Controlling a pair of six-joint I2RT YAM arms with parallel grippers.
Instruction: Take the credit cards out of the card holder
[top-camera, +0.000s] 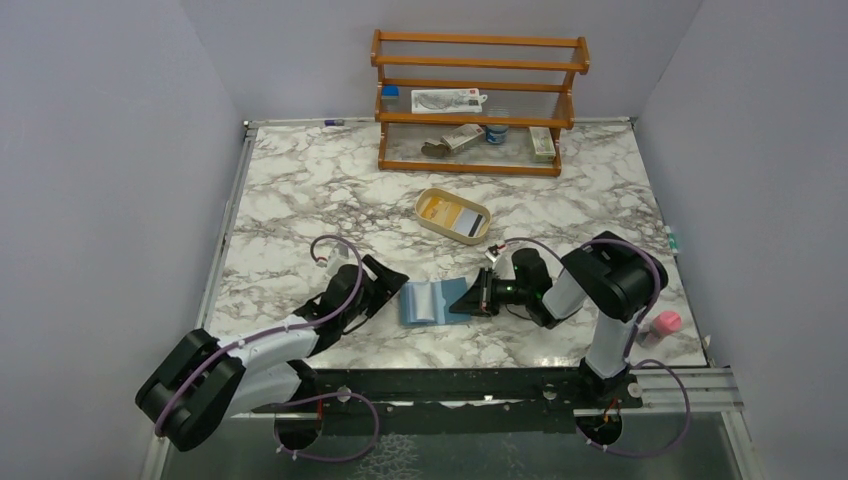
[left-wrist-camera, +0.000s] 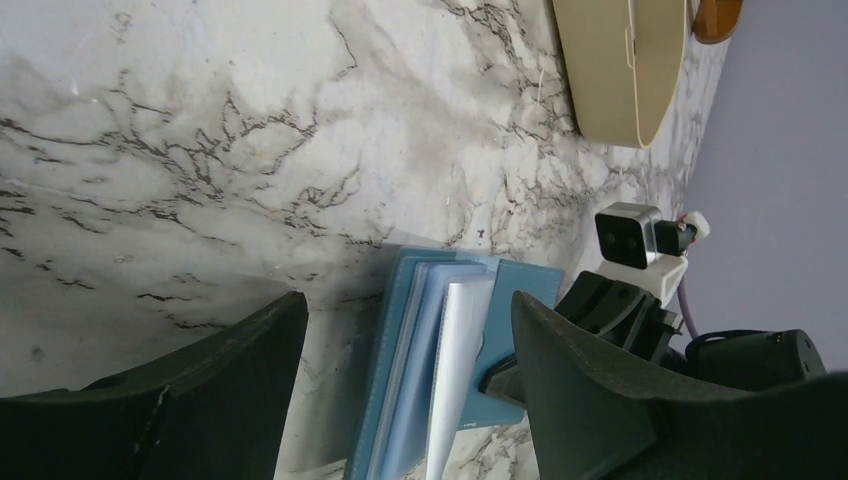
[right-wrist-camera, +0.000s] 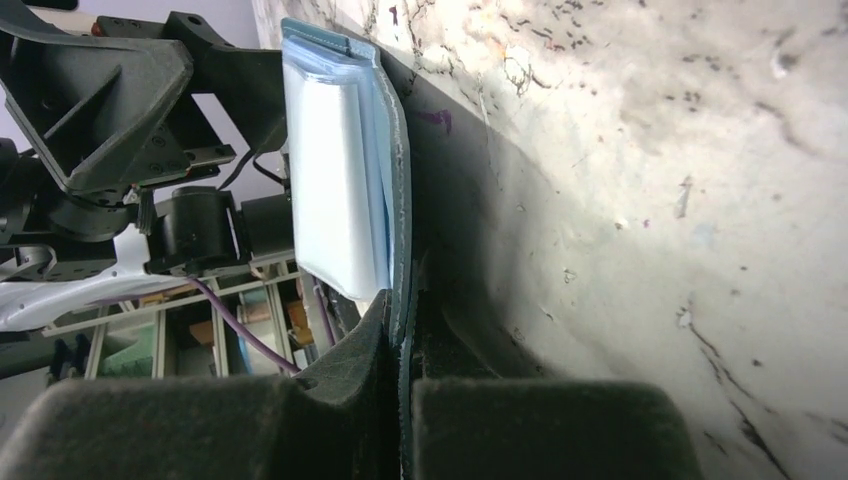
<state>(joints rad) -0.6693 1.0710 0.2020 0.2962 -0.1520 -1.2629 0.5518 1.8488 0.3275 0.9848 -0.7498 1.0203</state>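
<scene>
Right tool (top-camera: 484, 292) is clamped on one flap of the card holder (top-camera: 436, 301), which lies open on the table (top-camera: 300, 190) between both tools. Left tool (top-camera: 392, 284) stands wide open just beside its far edge, holding nothing. No credit card shows in the slots. Risk: if the left tool pinches the pocket layers, the whole holder may drag loose.

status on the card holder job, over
Right gripper shut on card holder, pinning its right edge. Left gripper open beside its left edge. Cards in tan tray. Nothing blocking.
</scene>
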